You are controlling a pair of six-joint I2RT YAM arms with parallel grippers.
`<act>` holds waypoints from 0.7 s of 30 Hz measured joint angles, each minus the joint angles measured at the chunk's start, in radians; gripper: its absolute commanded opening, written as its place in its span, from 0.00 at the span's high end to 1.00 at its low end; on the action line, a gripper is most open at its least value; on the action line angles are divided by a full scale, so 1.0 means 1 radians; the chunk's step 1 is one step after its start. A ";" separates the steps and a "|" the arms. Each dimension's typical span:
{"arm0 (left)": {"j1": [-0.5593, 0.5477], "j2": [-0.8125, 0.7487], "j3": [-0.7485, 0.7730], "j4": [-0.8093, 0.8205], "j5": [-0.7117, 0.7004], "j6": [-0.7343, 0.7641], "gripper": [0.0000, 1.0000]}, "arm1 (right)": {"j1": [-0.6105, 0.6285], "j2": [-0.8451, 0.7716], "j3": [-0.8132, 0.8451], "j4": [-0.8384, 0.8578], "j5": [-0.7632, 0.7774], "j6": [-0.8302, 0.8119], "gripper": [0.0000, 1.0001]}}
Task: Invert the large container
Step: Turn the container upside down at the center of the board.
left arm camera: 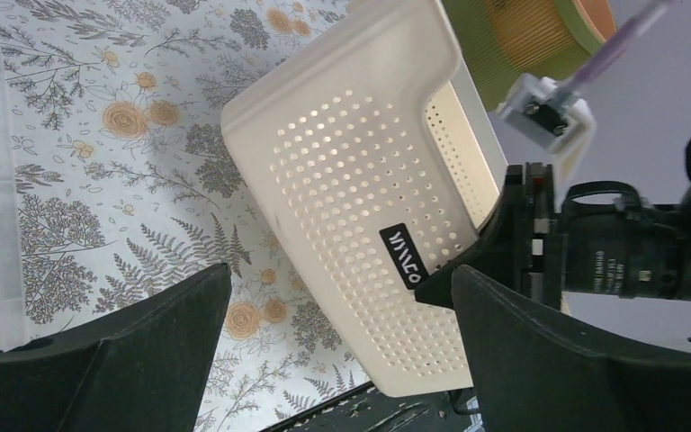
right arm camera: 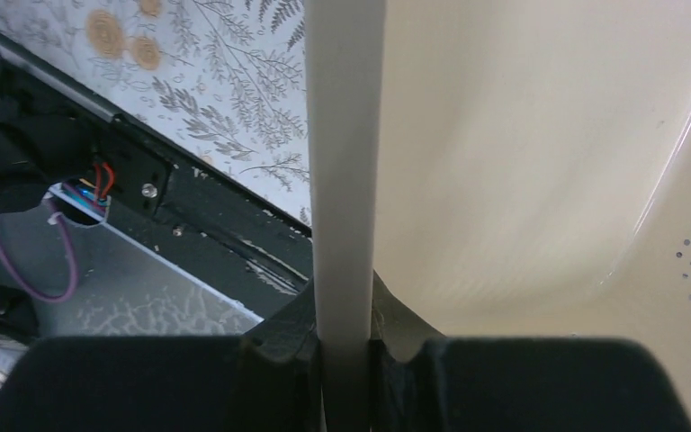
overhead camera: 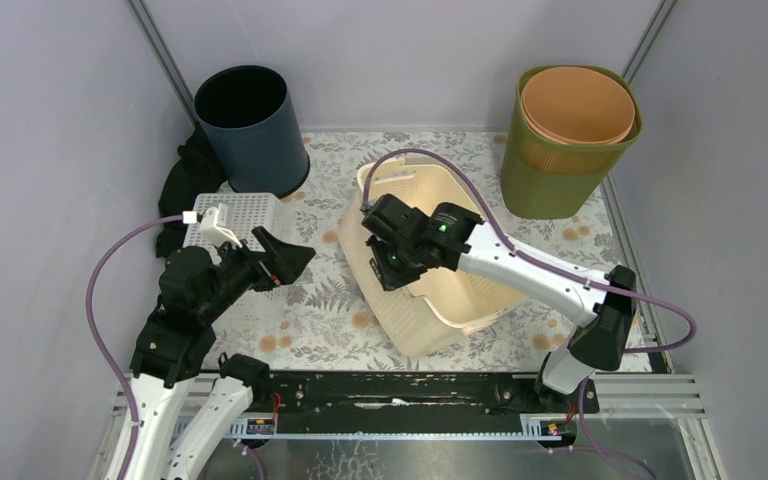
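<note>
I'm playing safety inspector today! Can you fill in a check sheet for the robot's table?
Surface: flowery tablecloth, lying flat.
Job's things: cream basket, tipped up on one side, not yet upside down.
Clutter: white holed tray; black cloth; dark bin; green bin with an orange bin inside.
Jaws: left jaws wide open, empty, pointing at the basket; right jaws shut on the basket's rim.
Cables: purple cable arcs over the basket; another loops off the left arm.
Surroundings: grey walls; metal frame rails; scuffed black beam at the front.
</note>
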 measured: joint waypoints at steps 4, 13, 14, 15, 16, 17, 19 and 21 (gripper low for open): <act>0.000 0.000 0.000 0.000 0.000 0.000 0.00 | -0.013 -0.040 0.000 0.005 -0.032 0.014 1.00; 0.000 0.000 0.000 0.000 0.001 0.000 0.00 | -0.051 -0.107 0.000 0.089 -0.137 0.074 1.00; 0.000 0.000 0.000 0.000 0.001 0.000 0.00 | -0.051 -0.111 0.000 0.103 -0.150 0.082 1.00; 0.000 0.000 0.000 0.000 0.001 0.000 0.00 | -0.052 -0.112 0.000 0.117 -0.164 0.089 1.00; 0.000 -0.001 0.000 -0.001 0.001 0.000 0.00 | -0.053 -0.113 0.000 0.137 -0.184 0.100 1.00; 0.000 -0.002 0.000 -0.001 0.001 0.000 0.00 | -0.053 -0.113 0.000 0.149 -0.195 0.107 1.00; 0.000 -0.005 0.000 -0.004 0.001 0.000 0.00 | -0.055 -0.119 -0.009 0.193 -0.224 0.130 1.00; 0.000 -0.008 0.000 -0.005 0.001 0.000 0.00 | -0.058 -0.140 -0.042 0.255 -0.256 0.159 1.00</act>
